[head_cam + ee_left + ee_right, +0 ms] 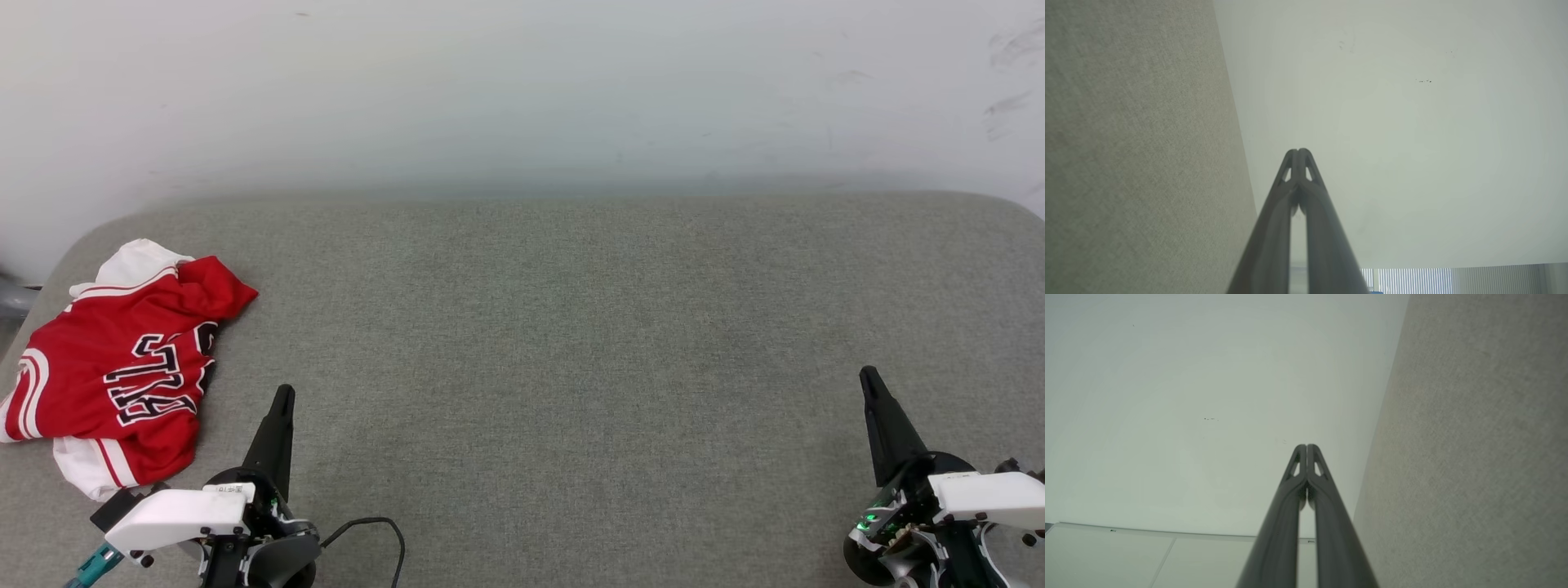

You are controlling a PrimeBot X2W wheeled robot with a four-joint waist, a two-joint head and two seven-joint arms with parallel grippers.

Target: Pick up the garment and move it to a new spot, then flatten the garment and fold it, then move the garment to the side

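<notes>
Work surface: a broad pad covered in grey fabric [571, 327] with rounded far corners, set against a white wall [522, 82] that carries a few faint scuffs at the far right.

The garment [114, 367] lies at the left edge of the pad, about midway between near and far. It is crumpled, not spread. The body is red. One white sleeve bunches at its far end and another white part with red stripes sits at its near end. Red-white striped trim curves along its left side. Black lettering outlined in white runs sideways across the front, partly lost in the folds.

The left gripper [283, 392] stands at the near left, its fingers pointing toward the wall. It is just right of the garment's near end, with a strip of bare fabric between the two. In its wrist view the two dark fingers are pressed together tip to tip: clenched on itself, gripping no cloth. A black cable [384, 531] loops on the pad beside its base.

The right gripper [867, 374] stands at the near right, well apart from the garment. Its fingers are likewise pressed shut tip to tip and point toward the wall.
</notes>
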